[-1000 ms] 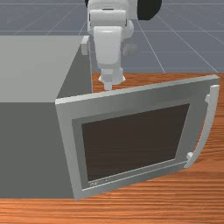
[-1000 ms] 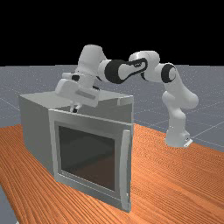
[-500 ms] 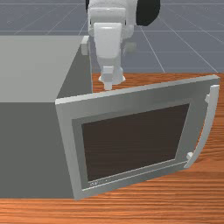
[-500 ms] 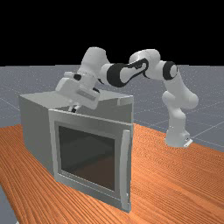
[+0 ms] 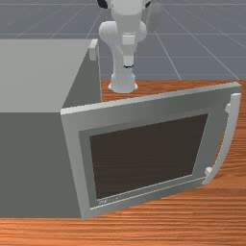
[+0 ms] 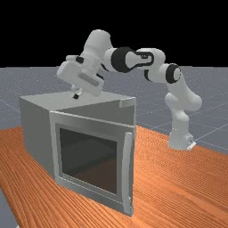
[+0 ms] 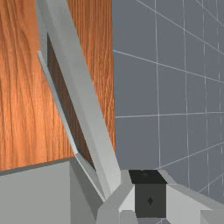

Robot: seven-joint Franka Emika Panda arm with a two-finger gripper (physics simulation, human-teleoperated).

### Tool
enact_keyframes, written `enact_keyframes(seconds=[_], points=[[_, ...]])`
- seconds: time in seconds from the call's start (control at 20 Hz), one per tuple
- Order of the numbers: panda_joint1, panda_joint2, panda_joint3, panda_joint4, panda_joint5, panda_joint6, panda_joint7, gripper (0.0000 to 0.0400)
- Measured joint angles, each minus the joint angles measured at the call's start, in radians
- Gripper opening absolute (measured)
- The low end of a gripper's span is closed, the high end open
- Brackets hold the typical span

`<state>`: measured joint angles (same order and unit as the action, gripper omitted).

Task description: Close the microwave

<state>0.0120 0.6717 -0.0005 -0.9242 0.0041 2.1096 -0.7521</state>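
The microwave body (image 5: 33, 163) and door frame (image 5: 144, 113) appear as smooth, matt metal, the window (image 5: 149, 156) as smooth glass. The table (image 5: 144, 233) shows grained wood; my arm (image 6: 96, 46) has a smooth, plastic-like shell.

Plain grey across the microwave (image 5: 29, 163), paler grey on the door frame (image 5: 72, 153), dark brown in the window (image 5: 149, 156), light grey for the handle (image 5: 234, 115)! Orange-brown surface (image 5: 144, 230), streaky darker grain; white arm (image 6: 95, 44), black joint bands (image 6: 124, 59); slate-grey floor (image 7: 175, 87), pale grid lines.

The door (image 7: 83, 96) stands open from the microwave (image 7: 35, 192).
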Motion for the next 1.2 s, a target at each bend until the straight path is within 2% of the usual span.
enact_keyframes(seconds=[0.15,0.2,0.25,0.35,0.45,0.5,0.6,0.75,0.8,0.95,1.2], points=[[0.034,0.006,-0.003,0.010,-0.016,-0.004,0.037,0.0000],[0.048,0.037,-0.009,0.075,-0.030,-0.056,0.045,0.0000],[0.052,0.011,-0.009,0.020,-0.032,-0.011,0.047,0.0000],[0.054,0.011,-0.008,0.020,-0.032,-0.011,0.047,0.0000],[0.054,0.000,-0.008,-0.051,-0.032,0.039,0.048,0.0000],[0.052,0.052,-0.006,0.023,-0.029,-0.032,0.046,0.0000],[0.052,0.053,-0.006,-0.013,-0.028,-0.007,0.047,0.0000],[0.052,0.025,-0.006,-0.092,-0.030,0.067,0.048,0.0002],[0.052,0.034,-0.006,-0.076,-0.029,0.056,0.048,0.0002],[0.060,-0.030,-0.017,-0.215,-0.048,0.202,0.058,0.0002],[0.057,-0.071,-0.013,-0.306,-0.042,0.305,0.059,0.0000]])
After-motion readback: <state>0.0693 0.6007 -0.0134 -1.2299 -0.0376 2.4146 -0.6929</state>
